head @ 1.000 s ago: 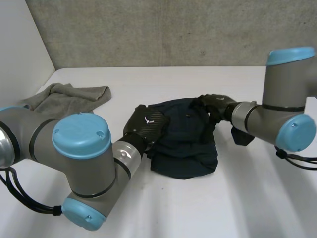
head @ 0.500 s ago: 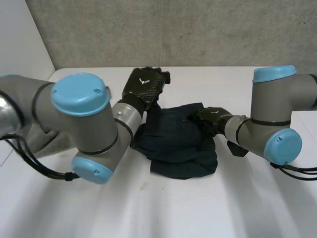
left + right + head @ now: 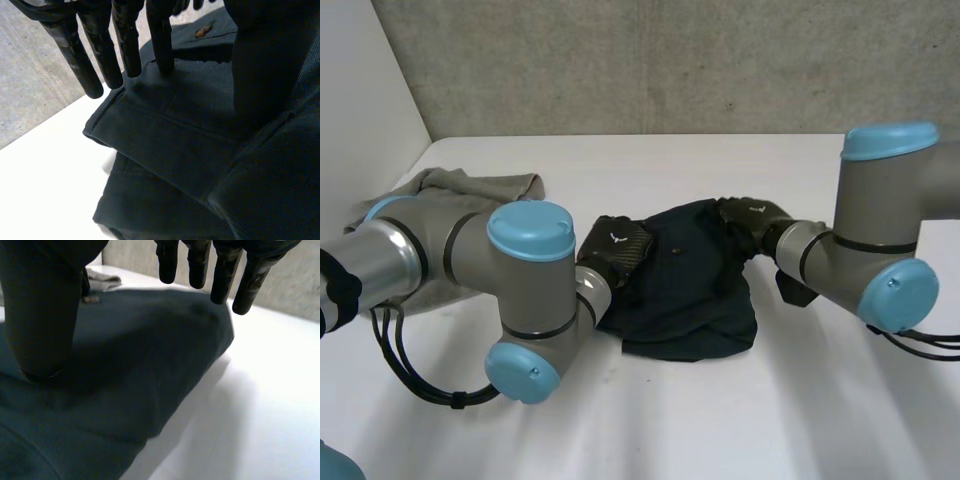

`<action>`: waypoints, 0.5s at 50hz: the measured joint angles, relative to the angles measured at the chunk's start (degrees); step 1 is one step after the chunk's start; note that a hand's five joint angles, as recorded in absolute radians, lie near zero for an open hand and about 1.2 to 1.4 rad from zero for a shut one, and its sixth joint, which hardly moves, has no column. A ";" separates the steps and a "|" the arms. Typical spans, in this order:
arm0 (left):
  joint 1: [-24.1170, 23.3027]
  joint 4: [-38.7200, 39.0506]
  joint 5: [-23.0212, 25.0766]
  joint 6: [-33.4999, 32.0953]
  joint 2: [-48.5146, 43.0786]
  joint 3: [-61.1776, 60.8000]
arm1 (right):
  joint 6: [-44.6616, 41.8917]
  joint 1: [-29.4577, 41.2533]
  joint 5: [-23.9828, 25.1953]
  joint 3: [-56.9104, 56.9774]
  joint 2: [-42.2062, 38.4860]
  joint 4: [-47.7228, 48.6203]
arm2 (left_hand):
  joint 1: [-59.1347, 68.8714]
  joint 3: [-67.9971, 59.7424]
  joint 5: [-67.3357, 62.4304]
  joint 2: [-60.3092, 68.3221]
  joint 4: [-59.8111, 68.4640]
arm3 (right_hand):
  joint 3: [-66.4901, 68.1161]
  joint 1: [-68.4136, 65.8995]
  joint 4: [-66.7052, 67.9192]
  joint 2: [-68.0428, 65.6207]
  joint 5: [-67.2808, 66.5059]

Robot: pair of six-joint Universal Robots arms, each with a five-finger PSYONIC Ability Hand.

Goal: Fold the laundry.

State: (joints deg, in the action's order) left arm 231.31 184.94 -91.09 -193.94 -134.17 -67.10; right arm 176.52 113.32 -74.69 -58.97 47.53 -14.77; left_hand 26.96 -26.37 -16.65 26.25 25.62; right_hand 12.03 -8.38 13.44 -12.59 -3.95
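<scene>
While the crumpled dark-navy garment (image 3: pixel 690 290) lies on the white surface (image 3: pixel 740 420), left hand (image 3: pixel 617 250) and right hand (image 3: pixel 750 218) rest straight-fingered at its opposite edges (gripping nothing); folding seems barely begun, with the rumpled grey cloth (image 3: pixel 470 190) waiting.

Robot lab bench: bare concrete wall (image 3: pixel 670 60), plain white table (image 3: pixel 720 420), white side panel (image 3: pixel 360 90).

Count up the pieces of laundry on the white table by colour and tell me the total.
Dark navy blue crumpled cloth garment: 1
Grey crumpled cloth garment: 1
Total: 2
</scene>
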 measured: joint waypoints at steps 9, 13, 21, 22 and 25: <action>-0.13 0.24 -1.92 -6.60 -2.26 0.02 | -4.92 0.08 -0.50 2.40 -5.87 -0.91 | -2.81 1.91 0.03 -2.02 -1.94 | 0.00 0.00 0.00 0.00 0.00; -0.20 0.34 -2.37 -7.83 -2.69 0.10 | -8.22 0.08 -1.23 2.27 -6.28 -0.92 | -4.11 2.97 0.13 -3.10 -2.96 | -0.12 0.00 0.00 0.00 0.00; -0.75 0.45 -2.25 -7.51 -1.88 0.11 | -11.09 0.09 -2.98 1.80 -5.28 -0.76 | -4.48 4.90 1.82 -4.61 -4.50 | -0.29 0.01 0.00 0.00 0.00; -0.91 0.44 -2.21 -7.43 -1.68 0.11 | -11.18 0.08 -3.26 1.63 -4.74 -0.64 | -4.84 5.22 2.76 -5.06 -4.93 | -0.29 0.01 0.00 0.00 0.00; -1.33 0.34 -2.13 -7.18 -1.06 0.06 | -11.06 -0.05 -3.53 1.04 -3.33 -0.36 | -6.07 6.30 4.38 -6.23 -5.99 | -0.29 0.01 0.00 0.00 0.00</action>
State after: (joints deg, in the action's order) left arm 229.98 185.29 -93.22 -201.13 -135.23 -67.04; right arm 165.46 113.27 -78.22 -57.93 44.20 -15.13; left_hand 20.89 -20.06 -12.27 20.02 19.62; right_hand 11.74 -8.37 13.44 -12.59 -3.95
